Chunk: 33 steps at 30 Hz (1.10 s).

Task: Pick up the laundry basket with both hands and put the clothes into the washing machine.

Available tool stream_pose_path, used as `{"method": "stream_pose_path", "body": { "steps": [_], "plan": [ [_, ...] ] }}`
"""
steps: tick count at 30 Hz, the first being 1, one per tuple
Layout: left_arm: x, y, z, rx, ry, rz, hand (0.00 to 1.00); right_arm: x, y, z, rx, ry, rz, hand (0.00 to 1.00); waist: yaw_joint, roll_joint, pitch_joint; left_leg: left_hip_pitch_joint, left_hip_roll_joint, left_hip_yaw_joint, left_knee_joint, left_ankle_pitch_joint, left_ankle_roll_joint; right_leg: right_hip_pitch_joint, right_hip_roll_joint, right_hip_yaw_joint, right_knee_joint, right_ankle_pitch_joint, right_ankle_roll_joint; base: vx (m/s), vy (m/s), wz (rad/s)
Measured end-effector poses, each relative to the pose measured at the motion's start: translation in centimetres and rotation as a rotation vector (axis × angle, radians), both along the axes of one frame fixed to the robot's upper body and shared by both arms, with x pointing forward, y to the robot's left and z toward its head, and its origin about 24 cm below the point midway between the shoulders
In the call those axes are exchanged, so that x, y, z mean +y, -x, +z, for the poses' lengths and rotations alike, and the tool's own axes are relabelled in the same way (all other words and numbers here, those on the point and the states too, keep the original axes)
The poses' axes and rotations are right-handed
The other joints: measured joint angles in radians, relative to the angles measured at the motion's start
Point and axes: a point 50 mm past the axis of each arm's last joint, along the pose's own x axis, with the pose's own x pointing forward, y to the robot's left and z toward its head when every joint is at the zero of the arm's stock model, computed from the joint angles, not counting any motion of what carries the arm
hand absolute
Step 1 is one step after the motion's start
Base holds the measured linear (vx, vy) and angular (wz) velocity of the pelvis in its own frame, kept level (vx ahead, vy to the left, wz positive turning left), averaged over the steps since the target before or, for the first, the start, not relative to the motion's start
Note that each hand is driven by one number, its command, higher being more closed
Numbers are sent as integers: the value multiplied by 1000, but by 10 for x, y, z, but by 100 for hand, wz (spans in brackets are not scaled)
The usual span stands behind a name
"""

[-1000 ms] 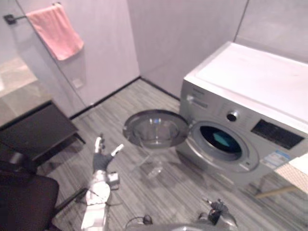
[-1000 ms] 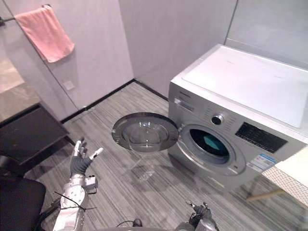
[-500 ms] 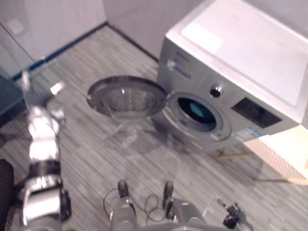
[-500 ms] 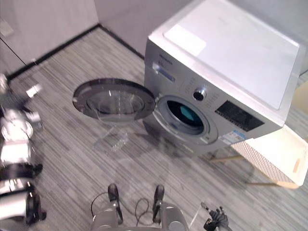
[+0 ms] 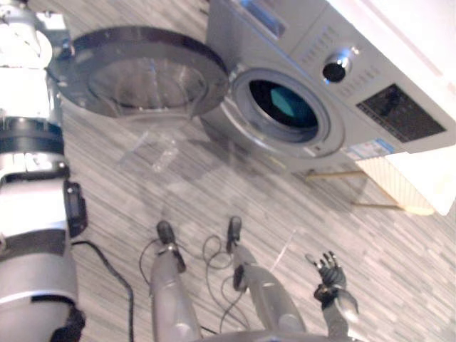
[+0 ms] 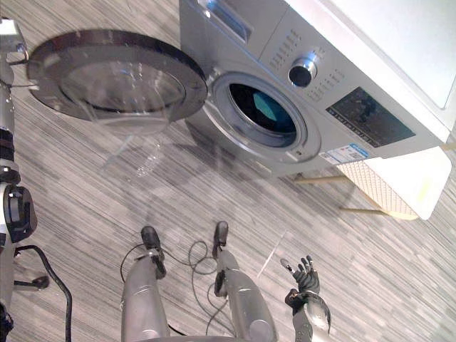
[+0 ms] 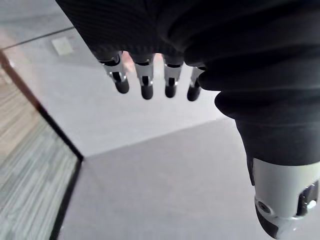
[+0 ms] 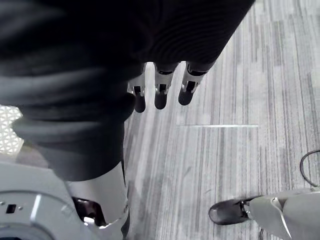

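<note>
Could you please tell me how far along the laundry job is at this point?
Done: the washing machine has its door open, with something teal in the drum. In hand: nothing; the left hand and right hand are open and empty. Left: the white woven basket beside the machine is not yet gripped, lifted or emptied.

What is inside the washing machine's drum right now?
The door stands open. The drum is dark, with a teal patch deep inside; whether that is clothing cannot be told. The rest lies in shadow.
</note>
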Motion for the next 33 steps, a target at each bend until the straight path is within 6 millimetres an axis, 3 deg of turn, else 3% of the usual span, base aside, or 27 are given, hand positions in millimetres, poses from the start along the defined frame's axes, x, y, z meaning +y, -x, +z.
{"method": "stream_pose_path", "body": {
  "steps": [2, 6, 7, 10, 12, 14, 16, 17, 18, 19, 21, 23, 24, 26, 27, 28, 29, 31, 33],
  "plan": [
    [-9, -17, -25, 87, 45, -26, 0, 6, 3, -1, 0, -9, 16, 0, 0, -13, 7, -42, 21, -10, 44, -20, 2, -24, 15, 3, 0, 17, -3, 48, 35, -23],
    [-7, -15, -25, 56, 63, -43, 0, 8, 8, -3, 4, -32, 3, 0, 7, -26, 13, -48, 53, -10, 70, -37, 4, -30, 38, 10, -1, 64, 3, 34, 36, -25],
    [-3, -14, -36, 48, 87, -46, 0, 8, 8, -3, 4, -31, 1, 0, 6, -26, 13, -47, 58, -8, 69, -38, 7, -36, 44, 11, -2, 89, -7, 5, 45, -18],
    [1, -13, -44, 51, 91, -44, 0, 9, 9, -5, 15, -33, 4, 0, 16, -34, 12, -39, 60, 0, 68, -47, 16, -38, 45, 27, -2, 110, -13, 8, 75, -10],
    [14, -12, -67, 75, 179, -25, 0, 9, 10, -5, 18, -34, 5, 0, 18, -35, 11, -21, 59, 9, 65, -46, 17, -26, 41, 34, -2, 112, -11, 8, 80, -2],
    [21, -12, -95, 102, 278, -1, 0, 10, 11, -7, 29, -35, 8, 0, 24, -36, 11, 9, 52, 19, 46, -44, 12, -8, 35, 30, -2, 110, -11, 23, 68, 14],
    [25, -11, -142, 209, 327, 30, 0, 9, 10, -8, 34, -33, 9, 0, 32, -38, 9, 65, 22, 35, 15, -31, 9, 33, 13, 28, -1, 74, -38, 55, 42, 39],
    [24, -8, -191, 341, 367, 50, 0, 9, 9, -8, 42, -26, 16, 0, 34, -42, 6, 106, -10, 50, 6, -30, 8, 75, -18, 28, -1, -2, -49, 49, 25, 52],
    [22, -6, -210, 395, 386, 54, 0, 9, 8, -8, 42, -25, 19, 0, 36, -42, 5, 119, -20, 54, 7, -30, 8, 90, -28, 29, -1, -27, -75, 56, 41, 39],
    [17, 2, -249, 501, 419, 64, 0, 12, 0, -7, 38, -24, 38, 0, 43, -36, 2, 143, -28, 61, 0, -30, 8, 98, -35, 32, 15, -40, -80, 18, 32, 13],
    [0, 12, -295, 625, 471, 47, 0, 15, -8, -5, 32, -25, 52, 0, 52, -31, 0, 181, -38, 72, -10, -30, 8, 119, -46, 32, 34, -58, -86, 19, 49, 13],
    [-45, 37, -369, 866, 539, -28, 0, 20, -11, -6, 44, -40, 59, 0, 54, -29, -21, 278, -72, 107, -59, -19, 19, 179, -83, 31, 55, -83, -85, 36, 56, 27],
    [-59, 46, -386, 931, 556, -57, 0, 21, -11, -7, 48, -46, 56, 0, 52, -28, -33, 301, -84, 119, -75, -14, 23, 189, -94, 33, 63, -90, -83, 35, 71, 17],
    [-117, 77, -436, 1156, 631, -198, 0, 30, -11, -8, 55, -72, 48, 0, 41, -30, -74, 394, -135, 180, -141, 0, 29, 211, -136, 59, 90, -110, -70, 28, 72, -4],
    [-131, 83, -444, 1206, 636, -234, 0, 32, -12, -8, 53, -80, 49, 0, 35, -31, -80, 416, -144, 205, -156, 3, 31, 212, -146, 71, 97, -117, -67, 14, 63, -38],
    [-158, 90, -454, 1293, 612, -324, 0, 37, -14, -8, 52, -96, 53, 0, 18, -34, -90, 459, -161, 255, -185, 4, 33, 209, -166, 102, 110, -122, -64, 6, 39, -50],
    [-169, 92, -455, 1316, 591, -363, 0, 40, -15, -8, 53, -104, 56, 0, 7, -36, -94, 479, -168, 285, -197, 4, 33, 207, -175, 120, 112, -122, -64, 3, 81, -91],
    [-199, 90, -451, 1347, 523, -457, 0, 41, -16, -8, 64, -116, 55, 0, -29, -30, -113, 556, -174, 412, -228, -10, 47, 203, -188, 176, 113, -121, -65, 19, 82, -131],
    [-212, 77, -437, 1311, 486, -507, 0, 36, -12, -10, 80, -119, 22, 0, -54, -18, -124, 602, -162, 478, -230, -26, 34, 202, -185, 210, 117, -119, -67, 46, 36, -115]
  ]
}}
